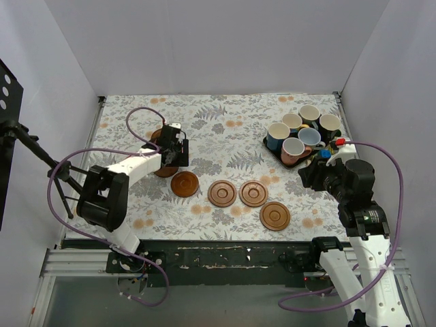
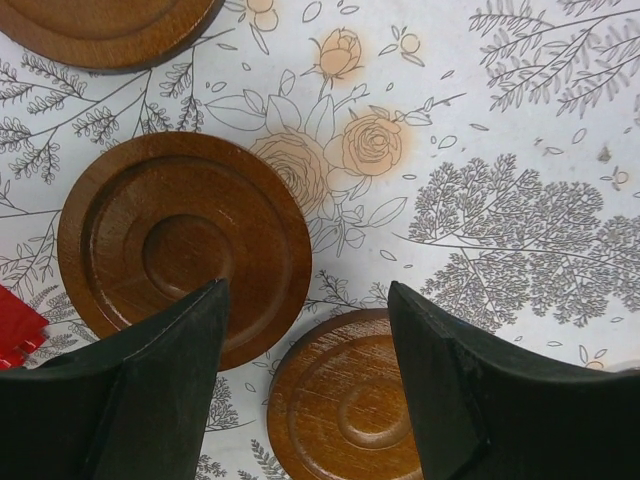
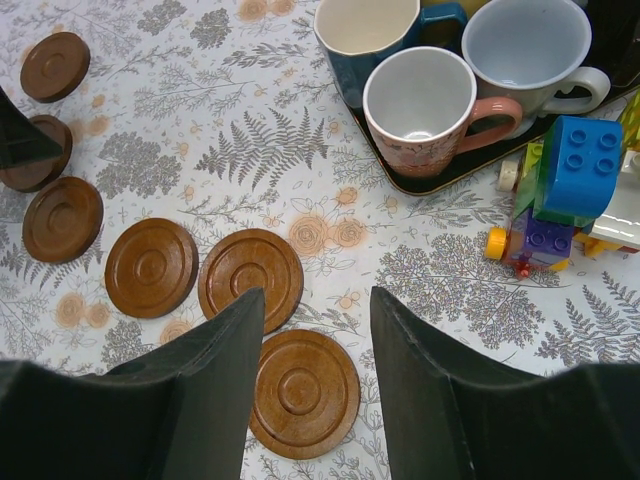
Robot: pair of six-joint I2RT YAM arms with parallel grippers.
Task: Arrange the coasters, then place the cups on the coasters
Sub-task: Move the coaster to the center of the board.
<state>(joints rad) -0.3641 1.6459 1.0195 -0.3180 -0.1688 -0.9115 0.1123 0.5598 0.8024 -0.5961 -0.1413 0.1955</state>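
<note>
Several brown coasters lie on the floral cloth: four in a loose row (image 1: 184,184), (image 1: 222,193), (image 1: 253,193), (image 1: 274,216), and more under my left arm (image 1: 165,170). My left gripper (image 1: 174,151) hovers there, open. In its wrist view one coaster (image 2: 345,400) lies flat below the gap of the left gripper (image 2: 305,300), and another (image 2: 185,245) sits to the left. The cups (image 1: 293,150) stand together on a dark tray (image 1: 269,144) at the back right. My right gripper (image 3: 318,300) is open and empty beside the toy blocks, short of the pink cup (image 3: 425,110).
Colourful toy blocks (image 3: 565,190) lie beside the tray's near corner, close to my right wrist. A black stand (image 1: 41,157) reaches in from the left wall. White walls close in the cloth on three sides.
</note>
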